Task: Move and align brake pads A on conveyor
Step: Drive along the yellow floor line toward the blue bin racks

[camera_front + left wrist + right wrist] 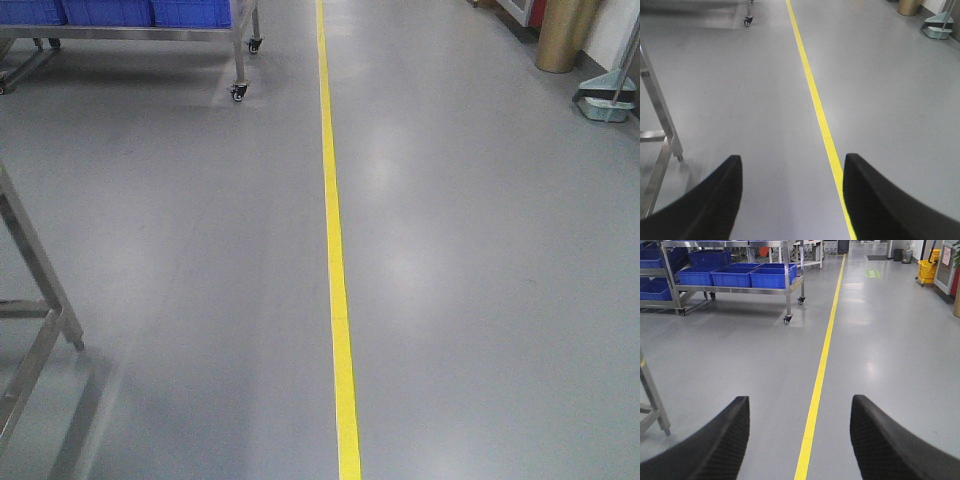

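Points left gripper (792, 158), released and empty, at grey floor (740, 90) beside a yellow line (812, 90). Aims right gripper (800, 399), likewise released and empty, along that line, wheeled rack (735, 289) of blue crates (772, 277) ahead left. Cannot tell where brake pads A or conveyor lie.

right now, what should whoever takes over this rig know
Left gripper: jaws apart, nothing held.
Right gripper: jaws apart, nothing held.
Brake pads and conveyor: not in any view; the cameras show mostly grey floor, a yellow line and a steel rack of blue crates.
Done: nothing that can be seen.
Left: reach the conveyor, then move and align the pads.
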Robot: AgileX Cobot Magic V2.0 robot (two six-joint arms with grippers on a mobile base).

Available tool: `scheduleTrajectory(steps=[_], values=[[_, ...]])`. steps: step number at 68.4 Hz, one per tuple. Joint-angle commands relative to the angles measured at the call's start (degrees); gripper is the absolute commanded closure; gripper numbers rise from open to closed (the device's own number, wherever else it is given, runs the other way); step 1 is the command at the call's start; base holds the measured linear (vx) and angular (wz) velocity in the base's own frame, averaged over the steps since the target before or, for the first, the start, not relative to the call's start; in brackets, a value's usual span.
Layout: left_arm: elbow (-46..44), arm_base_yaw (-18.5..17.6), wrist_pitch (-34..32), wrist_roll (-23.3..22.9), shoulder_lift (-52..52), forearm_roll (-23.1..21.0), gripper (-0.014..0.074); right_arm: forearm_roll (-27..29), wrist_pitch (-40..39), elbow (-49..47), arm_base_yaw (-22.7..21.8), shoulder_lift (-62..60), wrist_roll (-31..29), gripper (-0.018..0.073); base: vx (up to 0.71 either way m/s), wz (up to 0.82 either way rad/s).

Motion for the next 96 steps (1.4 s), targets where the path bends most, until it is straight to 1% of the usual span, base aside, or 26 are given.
scheduleTrajectory(steps=[1, 73, 96], values=[[-1.35, -0.27, -4.38, -0.12, 0.67, -0.38, 0.0163, -0.38, -4.28, -1.44, -0.06, 0.59, -0.51, 0.0127, 0.65, 0.03], [-1.35, -0.27, -4.38, -0.12, 0.67, -0.38, 0.0163, -0.38, -4.28, -1.44, -0.06, 0.59, -0.51, 0.0127, 0.62, 0.05], [-1.35, -0.27, -4.38, -0.12, 0.67, -0.38, 0.0163, -0.38, -4.28, -1.44, -0.06, 0.59, -0.51, 0.0127, 0.49, 0.27]])
